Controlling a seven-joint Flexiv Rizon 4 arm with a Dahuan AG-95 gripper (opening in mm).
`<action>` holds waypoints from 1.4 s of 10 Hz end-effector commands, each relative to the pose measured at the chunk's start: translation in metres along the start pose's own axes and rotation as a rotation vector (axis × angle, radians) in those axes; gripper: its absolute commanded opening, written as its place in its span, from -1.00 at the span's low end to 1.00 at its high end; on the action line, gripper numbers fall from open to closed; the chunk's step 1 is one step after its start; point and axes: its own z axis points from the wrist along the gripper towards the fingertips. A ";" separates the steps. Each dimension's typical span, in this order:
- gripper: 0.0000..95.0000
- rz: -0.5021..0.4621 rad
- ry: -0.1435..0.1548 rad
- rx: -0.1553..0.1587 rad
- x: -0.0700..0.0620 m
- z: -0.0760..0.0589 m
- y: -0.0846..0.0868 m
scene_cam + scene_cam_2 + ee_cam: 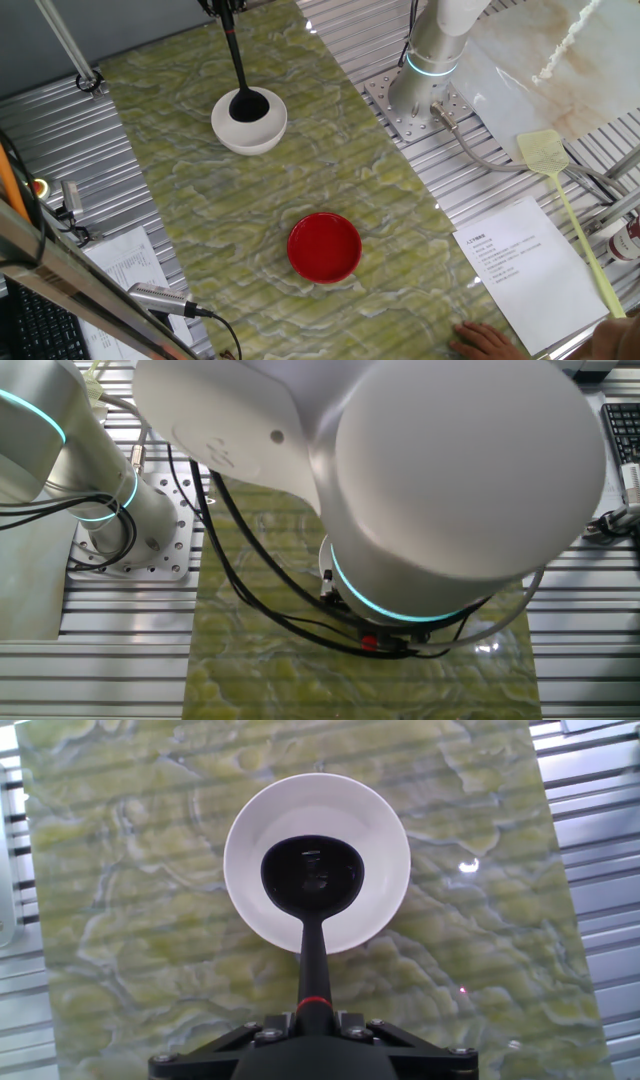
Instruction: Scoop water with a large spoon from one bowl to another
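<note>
The jaws (312,1020) are gripping the large spoon (311,890) by the top of its handle, clamped shut on it at the bottom edge of the hand view. The handle is running straight down and away from the jaws, its long axis close to upright, and the round scoop is sitting directly below them, centred over the white bowl (385,840). Whether the scoop is carrying water cannot be told; only a dark glossy hollow is showing. The red bowl (324,247) is lying well apart from the jaws, across the green marbled worktop (180,160). The arm is hanging the spoon plumb from above, its wrist filling the other fixed view.
</note>
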 end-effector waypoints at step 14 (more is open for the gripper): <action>-1.00 -0.025 0.066 -0.021 -0.016 -0.002 -0.001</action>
